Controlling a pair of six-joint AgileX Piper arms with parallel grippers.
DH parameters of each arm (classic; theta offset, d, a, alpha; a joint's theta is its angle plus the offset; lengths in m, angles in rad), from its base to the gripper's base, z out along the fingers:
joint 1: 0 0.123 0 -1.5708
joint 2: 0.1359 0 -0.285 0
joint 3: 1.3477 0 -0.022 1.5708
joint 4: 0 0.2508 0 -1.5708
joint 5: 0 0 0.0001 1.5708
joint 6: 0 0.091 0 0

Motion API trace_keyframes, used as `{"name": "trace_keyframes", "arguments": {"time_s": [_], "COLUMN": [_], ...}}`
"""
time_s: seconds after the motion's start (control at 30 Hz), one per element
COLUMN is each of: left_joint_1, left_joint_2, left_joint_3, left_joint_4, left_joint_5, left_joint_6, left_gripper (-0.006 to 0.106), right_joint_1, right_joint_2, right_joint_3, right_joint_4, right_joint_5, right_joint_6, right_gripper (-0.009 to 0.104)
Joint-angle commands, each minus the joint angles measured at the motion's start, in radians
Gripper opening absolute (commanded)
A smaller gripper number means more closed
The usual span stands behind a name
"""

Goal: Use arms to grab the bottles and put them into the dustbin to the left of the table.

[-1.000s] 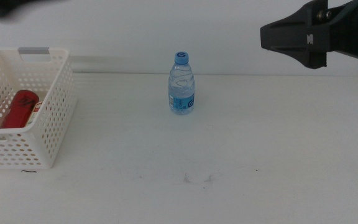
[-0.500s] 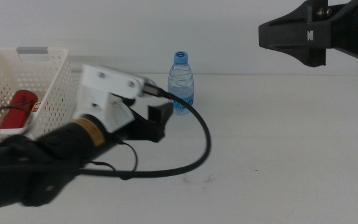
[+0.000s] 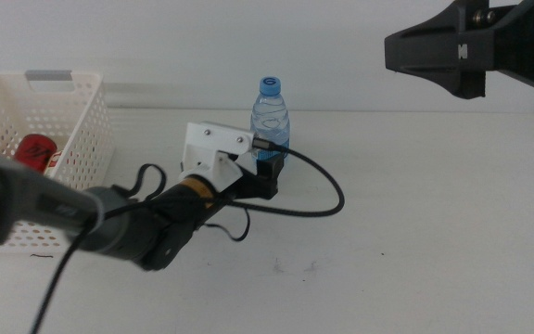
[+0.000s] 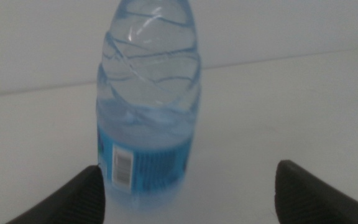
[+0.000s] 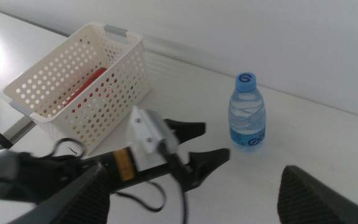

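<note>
On white table (image 3: 434, 213), water bottle (image 3: 270, 121) stands just beyond the left tool's (image 3: 265, 176) spread jaws

One clear plastic water bottle with a blue cap (image 3: 270, 122), one red can (image 3: 33, 152), one white perforated plastic dustbin (image 3: 75, 121), two black robot arms.

Table (image 3: 415, 204) (white) bears bottle (image 3: 270, 116), dustbin (image 3: 77, 158).
</note>
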Motion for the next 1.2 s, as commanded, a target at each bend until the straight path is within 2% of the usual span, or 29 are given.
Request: {"name": "trace_keyframes", "arguments": {"time_s": [0.0,0.27,0.37,0.6,0.67,0.83,1.03,1.17], "left_joint_1": [0.008,0.026,0.031,0.031,0.033,0.044,0.040,0.026], "left_joint_2": [0.058,0.243,0.300,0.380,0.377,0.288,0.044,-0.111], "left_joint_3": [-0.068,-0.330,-0.416,-0.543,-0.543,-0.542,-0.542,-0.542], "left_joint_4": [0.007,0.007,0.004,0.006,0.008,0.093,0.274,0.238], "left_joint_5": [-0.025,0.059,0.083,0.083,0.086,0.253,0.744,1.116], "left_joint_6": [0.010,0.024,0.077,0.111,0.119,0.064,-0.102,-0.103], "left_gripper": [0.094,0.094,0.094,0.091,0.085,0.055,0.021,-0.002], "right_joint_1": [0.000,0.000,0.000,0.000,0.000,0.000,0.000,0.000], "right_joint_2": [-0.004,-0.004,-0.004,-0.004,-0.004,-0.004,-0.004,-0.004], "right_joint_3": [0.001,0.001,0.001,0.001,0.001,0.001,0.001,0.001], "right_joint_4": [0.001,0.001,0.001,0.001,0.001,0.001,0.001,0.001], "right_joint_5": [-0.008,-0.008,-0.008,-0.008,-0.008,-0.008,-0.008,-0.008], "right_joint_6": [-0.002,-0.002,-0.002,-0.002,-0.002,-0.002,-0.002,-0.002], "right_gripper": [0.086,0.086,0.086,0.086,0.086,0.086,0.086,0.086]}}
